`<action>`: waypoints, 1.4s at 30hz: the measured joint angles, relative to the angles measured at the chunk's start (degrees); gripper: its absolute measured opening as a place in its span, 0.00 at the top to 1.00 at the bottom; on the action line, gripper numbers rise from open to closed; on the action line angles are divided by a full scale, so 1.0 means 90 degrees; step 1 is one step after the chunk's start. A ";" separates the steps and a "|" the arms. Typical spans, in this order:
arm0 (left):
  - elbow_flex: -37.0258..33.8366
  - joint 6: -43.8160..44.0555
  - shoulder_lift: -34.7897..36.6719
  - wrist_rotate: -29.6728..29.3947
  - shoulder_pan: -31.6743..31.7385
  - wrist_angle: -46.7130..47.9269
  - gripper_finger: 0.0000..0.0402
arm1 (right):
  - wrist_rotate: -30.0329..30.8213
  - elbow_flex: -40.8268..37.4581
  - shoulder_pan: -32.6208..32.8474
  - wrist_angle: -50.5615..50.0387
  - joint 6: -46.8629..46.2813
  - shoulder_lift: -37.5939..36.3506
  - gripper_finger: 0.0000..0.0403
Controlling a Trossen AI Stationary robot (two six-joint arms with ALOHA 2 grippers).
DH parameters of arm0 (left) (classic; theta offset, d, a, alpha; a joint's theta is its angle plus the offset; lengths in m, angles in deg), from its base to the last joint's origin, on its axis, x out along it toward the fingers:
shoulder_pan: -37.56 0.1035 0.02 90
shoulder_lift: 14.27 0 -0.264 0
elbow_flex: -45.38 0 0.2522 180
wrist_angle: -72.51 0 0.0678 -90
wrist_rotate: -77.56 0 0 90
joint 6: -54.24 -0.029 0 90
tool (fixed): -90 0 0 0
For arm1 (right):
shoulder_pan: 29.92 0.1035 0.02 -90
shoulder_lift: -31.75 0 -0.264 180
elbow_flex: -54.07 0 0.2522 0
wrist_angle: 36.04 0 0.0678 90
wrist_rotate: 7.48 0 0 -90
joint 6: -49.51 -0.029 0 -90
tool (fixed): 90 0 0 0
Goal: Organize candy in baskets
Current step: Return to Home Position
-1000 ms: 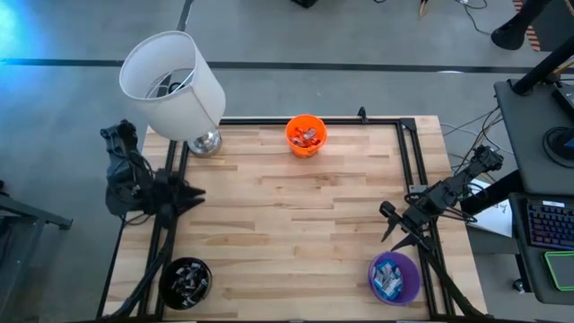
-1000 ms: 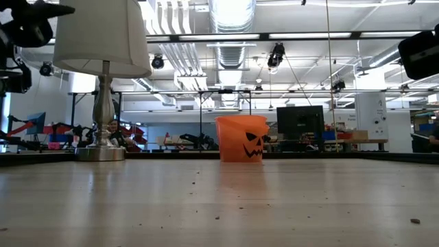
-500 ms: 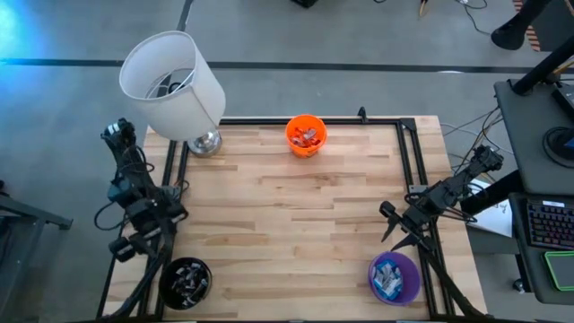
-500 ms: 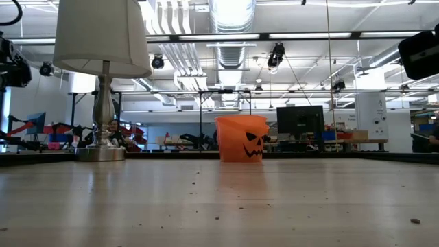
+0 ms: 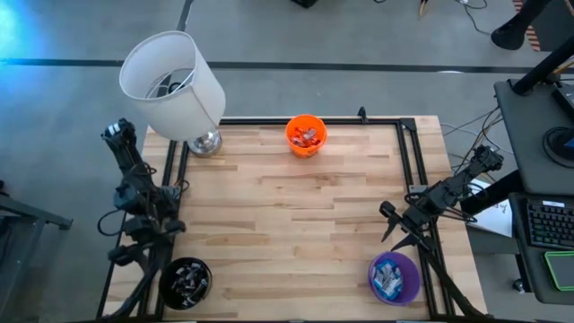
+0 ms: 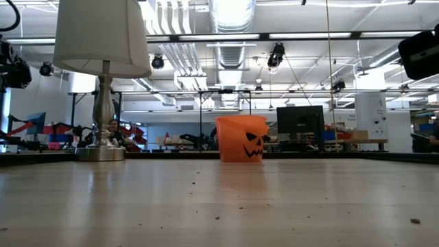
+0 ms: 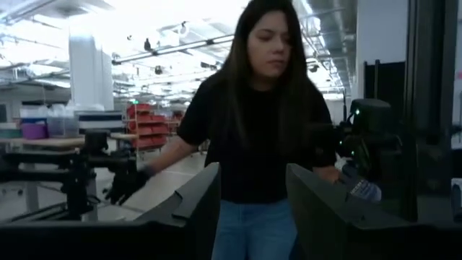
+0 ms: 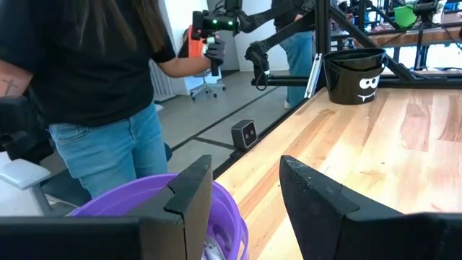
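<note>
— Three buckets, and every one loaded?

— Yes. The orange bucket stands on the same far edge of the bench as the lamp. The black bucket is at the nearer corner on the lamp's side, and the purple bucket is at the corner diagonal from the lamp. Wrapped candy shows in each, and I see none loose on the boards.

— And the tools?

— The left tool hangs off the bench edge on the lamp's side, between the lamp and the black bucket. Its fingers are spread with nothing between them. The right tool sits at the edge farthest from the lamp, near the purple bucket, and is also spread and empty.

— If a piece needed moving?

— I'd judge them light, fairly stiff little bars in slick, crinkly wrappers. Pinch one across its narrow width at mid-length, since the wrapper ends would likely slip. The buckets look light too and might tip if nudged.
</note>
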 joint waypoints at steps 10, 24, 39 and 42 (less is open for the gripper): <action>-0.0585 0.0081 0.0542 0.0002 0.0000 -0.0057 0.65 | -0.0002 0.0000 0.0001 0.0000 0.0046 0.0000 0.62; -0.0944 -0.0043 0.1261 -0.0009 0.0000 0.0404 0.65 | 0.0001 0.0000 -0.0001 0.0000 0.0287 0.0000 0.62; -0.0947 -0.0325 0.2100 -0.0767 0.0000 0.1227 0.65 | 0.0001 0.0000 0.0001 0.0000 0.0287 0.0002 0.62; -0.0947 -0.0327 0.2323 -0.0772 0.0000 0.1353 0.65 | 0.0001 0.0000 -0.0001 0.0000 0.0287 0.0005 0.62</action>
